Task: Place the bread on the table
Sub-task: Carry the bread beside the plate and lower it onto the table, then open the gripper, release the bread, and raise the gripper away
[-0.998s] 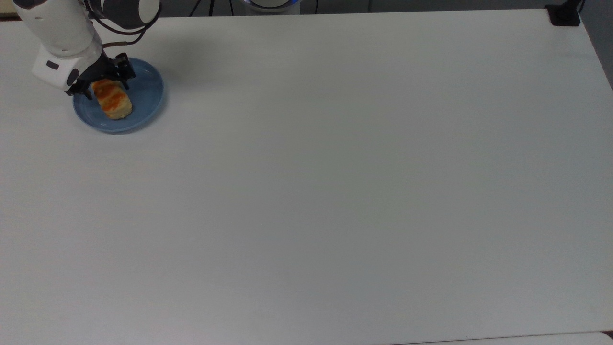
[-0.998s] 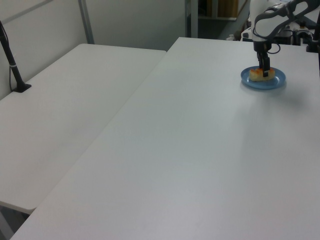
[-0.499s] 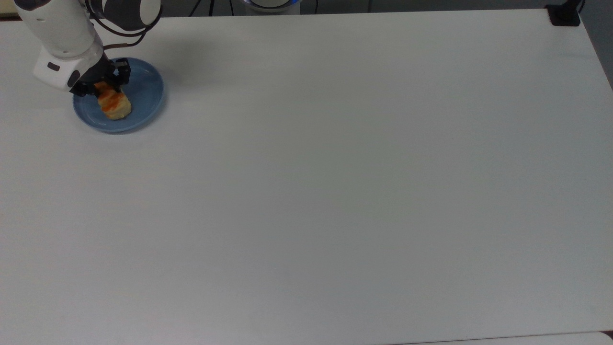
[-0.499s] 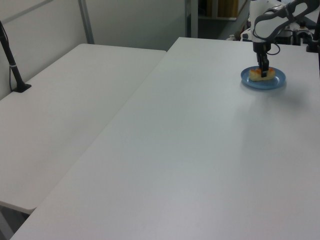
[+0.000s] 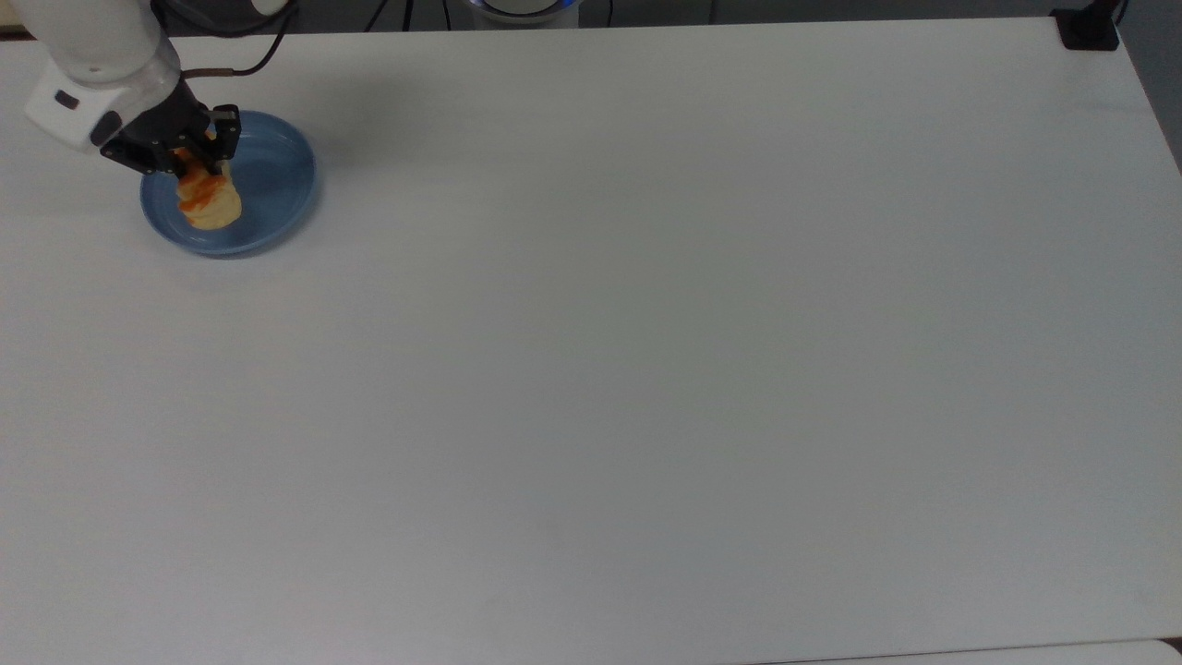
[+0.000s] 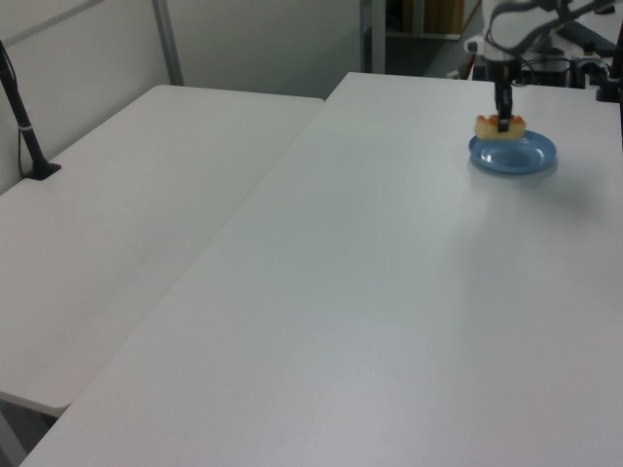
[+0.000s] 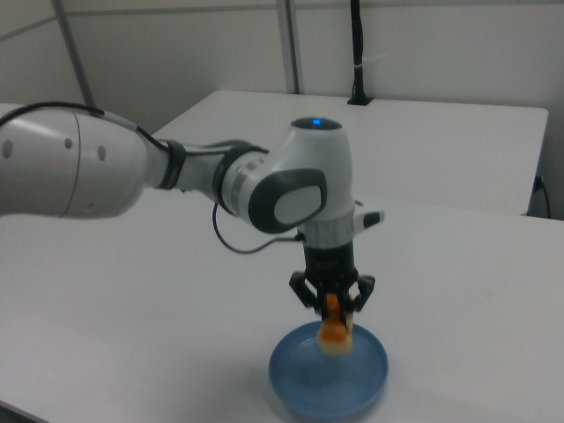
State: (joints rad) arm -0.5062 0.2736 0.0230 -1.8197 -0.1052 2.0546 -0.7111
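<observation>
The bread [image 5: 209, 198], a small pale-tan roll with orange stripes, hangs a little above the round blue plate [image 5: 272, 189] at the top view's far left. My gripper [image 5: 189, 155] is shut on the bread's upper end. In the left view the bread [image 6: 500, 126] floats clear of the plate [image 6: 516, 154], held by my gripper [image 6: 503, 121]. The right view shows my gripper [image 7: 332, 306] pointing straight down with the bread [image 7: 336, 335] dangling between the fingers over the plate [image 7: 300, 379]. The white table [image 5: 646, 369] spreads out all around.
A black post base [image 5: 1090, 28] sits at the table's corner in the top view's upper right. A second white table [image 6: 127, 195] adjoins on the left view's left, with a black pole [image 6: 24, 126] standing on it.
My gripper closed on the bread and rose, lifting the roll off the blue plate. The arm shifted slightly toward the top view's upper left.
</observation>
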